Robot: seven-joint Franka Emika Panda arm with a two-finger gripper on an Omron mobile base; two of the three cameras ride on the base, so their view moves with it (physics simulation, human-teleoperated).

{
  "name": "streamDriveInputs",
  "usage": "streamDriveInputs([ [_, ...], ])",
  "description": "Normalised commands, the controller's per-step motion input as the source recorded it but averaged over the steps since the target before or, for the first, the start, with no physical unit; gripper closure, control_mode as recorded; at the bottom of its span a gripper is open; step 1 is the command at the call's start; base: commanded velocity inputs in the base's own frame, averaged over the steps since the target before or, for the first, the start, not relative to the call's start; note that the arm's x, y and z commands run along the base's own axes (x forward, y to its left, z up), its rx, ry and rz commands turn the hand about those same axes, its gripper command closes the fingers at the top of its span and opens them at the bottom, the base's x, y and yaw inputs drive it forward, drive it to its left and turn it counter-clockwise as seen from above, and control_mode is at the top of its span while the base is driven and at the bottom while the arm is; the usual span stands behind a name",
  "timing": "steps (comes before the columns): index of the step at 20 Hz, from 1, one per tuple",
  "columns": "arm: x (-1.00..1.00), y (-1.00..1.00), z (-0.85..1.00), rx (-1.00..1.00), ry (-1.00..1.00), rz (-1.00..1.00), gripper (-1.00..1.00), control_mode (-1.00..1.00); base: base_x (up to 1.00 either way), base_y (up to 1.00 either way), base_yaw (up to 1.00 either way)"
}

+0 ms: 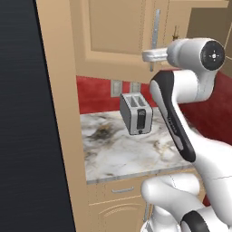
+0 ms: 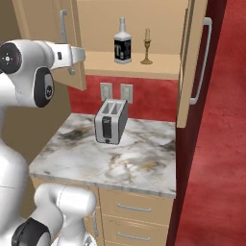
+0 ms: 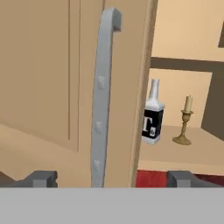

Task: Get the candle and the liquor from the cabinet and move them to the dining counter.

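Note:
The cabinet point(image 2: 158, 67) stands with both doors swung out. On its shelf stands the liquor point(image 2: 123, 47), a white bottle with a black label and a white T, and right of it the candle point(image 2: 147, 47) on its brass holder. In the hand view the liquor point(image 3: 153, 119) and candle point(image 3: 185, 123) show past the edge of the left door point(image 3: 43, 87). My gripper point(image 3: 113, 178) is open, its fingertips point(image 3: 41, 178) on either side of that door's silver bar handle point(image 3: 103, 100), holding nothing. From the base views the gripper point(image 2: 77, 55) point(image 1: 148, 55) sits at the left door. The dining counter is out of view.
A silver toaster point(image 2: 111, 122) stands on the small marble worktop point(image 2: 134, 163) below the cabinet, with drawers point(image 2: 134, 209) under it. The right door point(image 2: 192, 62) juts out over the worktop's right end. A dark tall panel point(image 1: 22, 118) fills the left.

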Motion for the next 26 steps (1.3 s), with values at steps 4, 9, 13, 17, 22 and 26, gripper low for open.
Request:
streamDriveInputs([
  [4, -0.17, -0.43, -0.2, 0.06, 0.0, 0.0, -1.0, -1.0, 0.0, 0.0, 0.0],
  [9, 0.01, -0.29, -0.06, 0.04, 0.02, 0.0, -1.0, -1.0, 0.0, 0.0, 0.0],
  [13, 0.03, -0.38, -0.02, 0.08, 0.03, 0.01, -1.0, -1.0, 0.0, 0.0, 0.0],
  [17, -0.01, -0.48, 0.0, 0.25, 0.02, 0.0, -1.0, -1.0, 0.0, 0.0, 0.0],
  [22, -0.04, -0.56, 0.0, 0.34, 0.02, 0.01, -1.0, -1.0, 0.0, 0.0, 0.0],
  [26, 0.01, -0.37, -0.01, 0.26, 0.01, 0.02, -1.0, -1.0, 0.0, 0.0, 0.0],
])
